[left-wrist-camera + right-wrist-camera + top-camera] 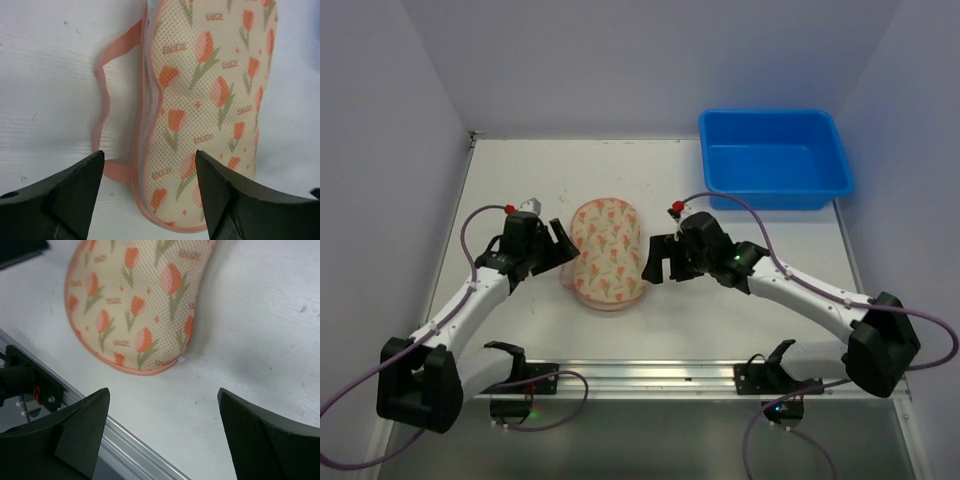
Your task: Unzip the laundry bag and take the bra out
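Quick heads up on your jaws: both pairs are spread wide and gripping nothing. The left jaws and right jaws sit on either side of the padded, peanut-shaped cream mesh laundry bag (pixel 607 252), which lies flat on the white tabletop (pixel 540 170) right between them.

About the bag: it's a cream honeycomb mesh printed with orange-pink tulips on green stems, with tiny "ENJOY" words scattered over it. A salmon-pink trim runs all round the edge, and it pinches in at the middle like a figure eight. From your left wrist camera, one rounded end (pixel 200 165) reaches down into the gap between the left jaws, close to the inner side of one of them. I can't tell if it's actually touching. A thin pink strap (pixel 102 95) loops out from the bag's side and lies slack on the tabletop just ahead of the other left jaw. There's a pale seam line just inside the trim on that side; can't tell if it's zipped.

From the right wrist camera, the bag's rounded end (pixel 135 305) sits ahead of the right jaws, clear of both.

A blue rectangular plastic tub (pixel 775 158) sits well beyond the right jaws.
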Tool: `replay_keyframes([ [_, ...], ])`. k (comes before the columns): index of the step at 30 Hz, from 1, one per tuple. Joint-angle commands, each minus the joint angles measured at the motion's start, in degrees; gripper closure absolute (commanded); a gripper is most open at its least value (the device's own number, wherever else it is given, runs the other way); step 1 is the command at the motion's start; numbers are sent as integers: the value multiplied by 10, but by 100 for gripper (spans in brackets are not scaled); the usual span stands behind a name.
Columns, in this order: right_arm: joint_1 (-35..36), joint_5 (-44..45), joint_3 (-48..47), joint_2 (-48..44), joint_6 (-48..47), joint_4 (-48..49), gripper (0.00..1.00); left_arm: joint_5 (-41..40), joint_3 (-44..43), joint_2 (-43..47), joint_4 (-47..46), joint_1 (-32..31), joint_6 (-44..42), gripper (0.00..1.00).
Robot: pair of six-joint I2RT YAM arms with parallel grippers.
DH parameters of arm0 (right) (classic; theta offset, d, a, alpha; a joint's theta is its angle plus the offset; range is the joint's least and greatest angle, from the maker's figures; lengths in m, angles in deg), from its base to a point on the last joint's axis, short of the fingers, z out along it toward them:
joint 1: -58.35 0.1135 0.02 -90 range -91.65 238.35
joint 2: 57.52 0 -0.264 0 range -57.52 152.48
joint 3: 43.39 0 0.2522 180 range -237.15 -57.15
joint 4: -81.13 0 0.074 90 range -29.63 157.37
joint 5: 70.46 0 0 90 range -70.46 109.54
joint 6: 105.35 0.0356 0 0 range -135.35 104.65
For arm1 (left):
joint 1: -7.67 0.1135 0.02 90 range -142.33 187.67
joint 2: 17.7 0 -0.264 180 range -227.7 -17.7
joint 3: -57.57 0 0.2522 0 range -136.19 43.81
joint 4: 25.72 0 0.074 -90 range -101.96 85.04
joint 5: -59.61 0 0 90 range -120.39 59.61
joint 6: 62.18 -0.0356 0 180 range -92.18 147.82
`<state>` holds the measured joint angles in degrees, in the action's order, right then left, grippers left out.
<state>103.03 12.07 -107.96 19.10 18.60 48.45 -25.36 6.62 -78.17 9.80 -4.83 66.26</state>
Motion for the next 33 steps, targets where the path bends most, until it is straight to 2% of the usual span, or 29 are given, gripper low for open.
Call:
replay_keyframes([
  [1,0,60,-11,-66,-20,-19,9,10,-20,-60,-53,4,-15,26],
  [5,0,83,15,-119,-27,-18,9,22,-46,-115,-78,3,-19,43],
  [8,-1,90,30,-147,-24,-14,10,31,-61,-144,-92,3,-22,50],
  [16,-1,88,54,-176,-19,0,11,36,-67,-204,-98,3,-27,56],
  [21,-2,95,61,-177,-18,4,11,53,-61,-204,-98,2,-25,60],
  [33,-4,92,68,-182,-9,14,11,52,-67,-180,-91,-13,-25,98],
])
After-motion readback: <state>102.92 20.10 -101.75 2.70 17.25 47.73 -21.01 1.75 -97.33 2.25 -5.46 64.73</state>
